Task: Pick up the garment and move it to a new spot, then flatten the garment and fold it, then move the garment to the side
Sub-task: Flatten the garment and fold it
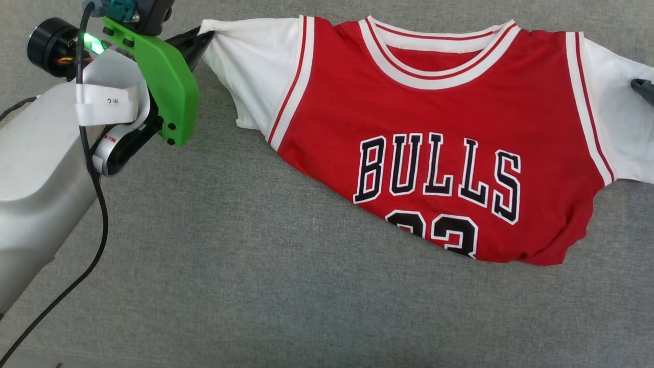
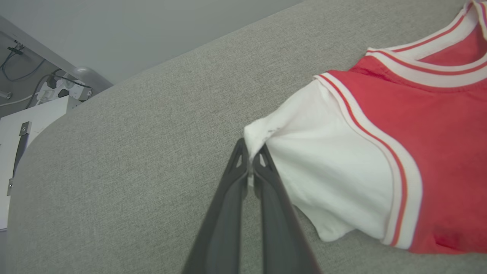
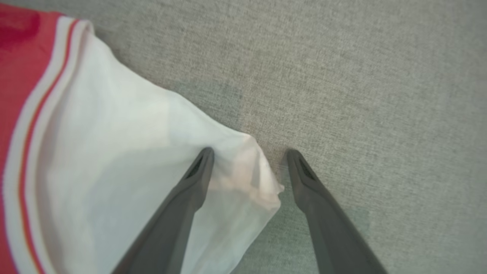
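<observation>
Your table is covered edge to edge in a grey woven cloth, pretty flat and clean, and in the left wrist view it rounds off at its far-left corner. Past that corner you've got a plain pale wall, a white cabinet and a power strip with a few cables plugged in. The garment lies chest up on the far right part of the table, BULLS lettering facing you, with the bottom hem bunched under so the number is half hidden. Your left hand is clamped tight on the tip of the left white sleeve, pulling it out to a point. Your right hand is spread wide at the other sleeve, one finger over the white fabric, the other over bare grey cloth, gripping nothing.
</observation>
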`<state>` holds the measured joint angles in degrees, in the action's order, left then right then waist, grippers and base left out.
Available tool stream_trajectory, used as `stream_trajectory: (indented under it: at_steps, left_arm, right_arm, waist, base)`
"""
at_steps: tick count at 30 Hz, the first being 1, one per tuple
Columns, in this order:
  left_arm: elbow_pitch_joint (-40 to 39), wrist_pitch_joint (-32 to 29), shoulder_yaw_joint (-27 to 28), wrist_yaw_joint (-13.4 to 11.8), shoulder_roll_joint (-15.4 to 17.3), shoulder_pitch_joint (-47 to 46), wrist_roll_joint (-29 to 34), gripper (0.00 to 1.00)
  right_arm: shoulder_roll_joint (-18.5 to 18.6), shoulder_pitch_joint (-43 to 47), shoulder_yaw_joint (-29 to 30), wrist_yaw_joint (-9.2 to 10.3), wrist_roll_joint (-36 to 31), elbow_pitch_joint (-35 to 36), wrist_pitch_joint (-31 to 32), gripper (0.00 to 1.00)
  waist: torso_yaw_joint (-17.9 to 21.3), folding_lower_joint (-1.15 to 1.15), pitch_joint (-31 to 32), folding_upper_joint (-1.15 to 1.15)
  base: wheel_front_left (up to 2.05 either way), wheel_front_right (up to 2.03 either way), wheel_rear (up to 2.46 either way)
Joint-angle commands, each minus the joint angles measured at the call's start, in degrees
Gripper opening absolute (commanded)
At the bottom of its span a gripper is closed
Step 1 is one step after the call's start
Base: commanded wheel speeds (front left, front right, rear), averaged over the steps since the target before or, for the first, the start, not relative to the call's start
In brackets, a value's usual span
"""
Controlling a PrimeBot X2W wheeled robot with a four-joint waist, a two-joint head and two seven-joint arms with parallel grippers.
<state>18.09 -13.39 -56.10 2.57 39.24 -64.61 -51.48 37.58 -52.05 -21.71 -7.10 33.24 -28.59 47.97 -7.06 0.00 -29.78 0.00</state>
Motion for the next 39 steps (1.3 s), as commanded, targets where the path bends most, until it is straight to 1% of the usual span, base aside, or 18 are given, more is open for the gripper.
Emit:
stream_trajectory:
  at_steps: [1,4,5,6,10,12,15,21,25,31,35,39]
  left_arm:
    - [-0.1,0.51,0.03,-0.32,-0.27,-0.73,0.32,0.0]
    - [0.06,0.59,0.0,-0.22,-0.15,-0.62,0.19,0.0]
    - [0.21,0.61,-0.03,-0.18,-0.12,-0.59,0.14,0.0]
    - [0.35,0.62,-0.04,-0.14,-0.12,-0.55,0.05,0.0]
    - [1.4,1.15,-0.22,0.06,-0.3,-0.03,-0.12,0.0]
    - [1.98,1.76,-0.33,0.21,-0.43,0.23,-0.02,0.0]
    - [2.67,3.26,-0.36,0.28,-0.63,0.72,0.27,0.0]
    - [1.88,8.29,0.83,-0.56,-0.3,1.33,1.23,0.0]
    - [-0.82,11.77,2.29,-1.68,0.62,1.05,2.08,0.0]
    - [-6.41,14.83,4.25,-3.82,1.96,-1.08,4.09,0.0]
    - [-9.64,16.19,5.49,-5.39,2.19,-3.62,5.91,0.0]
    - [-11.06,16.67,6.43,-6.12,1.71,-6.59,7.13,0.0]
  right_arm:
    - [-0.9,2.6,-1.83,-0.39,0.96,-1.46,-0.18,1.0]
    - [-0.75,4.19,-3.32,-0.39,2.79,-2.82,-0.59,1.0]
    - [-0.52,4.43,-3.88,-0.39,3.16,-3.15,-0.85,0.76]
    - [-0.39,4.48,-4.28,-0.39,3.44,-3.3,-1.23,0.0]
    - [0.11,3.43,-5.12,-0.39,4.06,-3.53,-5.37,0.0]
    - [0.39,2.35,-5.34,-0.39,4.11,-3.17,-8.95,0.0]
    - [0.98,1.07,-6.1,-0.39,4.44,-1.57,-15.99,0.0]
    - [2.58,0.77,-6.4,-0.39,7.06,0.48,-28.0,0.0]
    - [4.56,1.37,-5.39,-0.39,8.55,2.89,-33.68,0.0]
    - [6.83,1.62,-2.0,-0.39,8.62,8.12,-39.48,0.0]
    - [6.38,0.81,1.22,-0.39,6.99,11.28,-41.61,0.0]
    - [5.0,0.11,3.61,-0.39,5.01,13.96,-41.66,0.0]
  waist:
    - [-0.36,0.0,-0.42,0.0]
    - [-0.23,0.0,-0.44,0.0]
    - [-0.16,0.0,-0.38,0.0]
    - [-0.08,0.0,-0.3,0.0]
    - [0.5,0.0,1.0,0.0]
    - [0.91,0.0,2.12,0.0]
    - [1.58,0.0,4.59,0.0]
    - [2.81,0.0,9.98,0.0]
    - [3.36,0.0,12.57,0.0]
    - [4.06,0.0,15.34,0.0]
    - [4.58,0.0,16.91,0.0]
    - [5.04,0.0,18.52,0.0]
  base:
    - [0.0,0.0,0.0]
    - [0.0,0.0,0.0]
    - [0.0,0.0,0.0]
    - [0.0,0.0,0.0]
    - [0.0,0.0,0.0]
    - [0.0,0.0,0.0]
    - [0.0,0.0,0.0]
    - [0.0,0.0,0.0]
    - [0.0,0.0,0.0]
    - [0.0,0.0,0.0]
    - [0.0,0.0,0.0]
    - [0.0,0.0,0.0]
